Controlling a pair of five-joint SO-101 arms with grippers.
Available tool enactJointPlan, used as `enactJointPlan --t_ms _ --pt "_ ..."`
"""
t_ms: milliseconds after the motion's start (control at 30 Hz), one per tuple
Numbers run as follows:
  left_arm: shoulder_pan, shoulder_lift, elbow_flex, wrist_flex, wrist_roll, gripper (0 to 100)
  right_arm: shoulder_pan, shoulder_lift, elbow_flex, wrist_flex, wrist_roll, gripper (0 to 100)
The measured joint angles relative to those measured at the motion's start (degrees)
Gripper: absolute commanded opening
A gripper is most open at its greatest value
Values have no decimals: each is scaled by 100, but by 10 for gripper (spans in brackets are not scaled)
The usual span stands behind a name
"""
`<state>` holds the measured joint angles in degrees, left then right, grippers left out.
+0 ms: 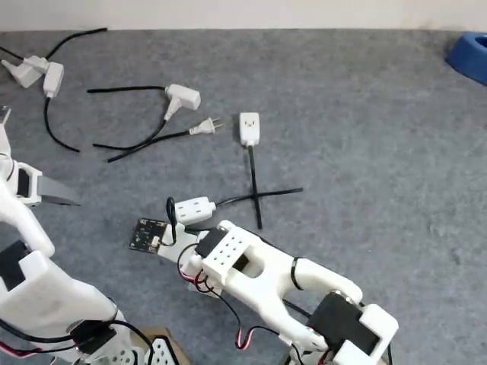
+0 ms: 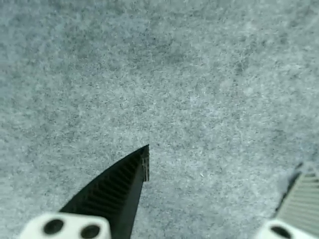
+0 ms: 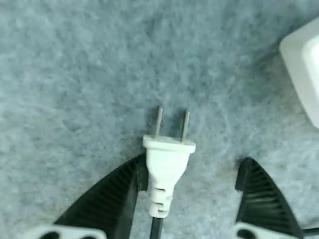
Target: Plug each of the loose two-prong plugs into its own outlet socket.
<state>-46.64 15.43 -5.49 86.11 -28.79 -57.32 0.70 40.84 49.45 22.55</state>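
The grey carpeted table (image 1: pixel 365 137) bore a loose two-prong plug (image 1: pixel 205 126) just beside a white socket (image 1: pixel 249 128), its black cord (image 1: pixel 253 171) trailing, and a blue dish (image 1: pixel 469 55) at one corner.

a plug (image 3: pixel 167 167) lies between the right jaws on the carpet (image 3: pixel 75 74), an outlet block (image 3: pixel 301 69) near it

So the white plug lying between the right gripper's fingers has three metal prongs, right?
Not quite. The white plug lying between the fingers of the right gripper has two metal prongs, not three. The right wrist view shows both prongs side by side.
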Motion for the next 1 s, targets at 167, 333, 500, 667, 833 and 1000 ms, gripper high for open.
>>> enactJointPlan --t_ms 167,333,500,667,833,1000 --pt "0 0 0 0 0 418 62 53 -114 -53 -9 64" --pt "0 0 0 0 0 418 185 53 -132 18 -9 17" --pt "0 0 0 0 0 418 246 79 -176 325 -79 7" --pt "9 0 -123 0 0 418 308 123 -299 360 -545 8" --pt "0 0 -281 114 0 418 501 88 -352 396 -765 8" --pt "0 0 -281 141 0 418 703 -510 -281 598 -615 8"
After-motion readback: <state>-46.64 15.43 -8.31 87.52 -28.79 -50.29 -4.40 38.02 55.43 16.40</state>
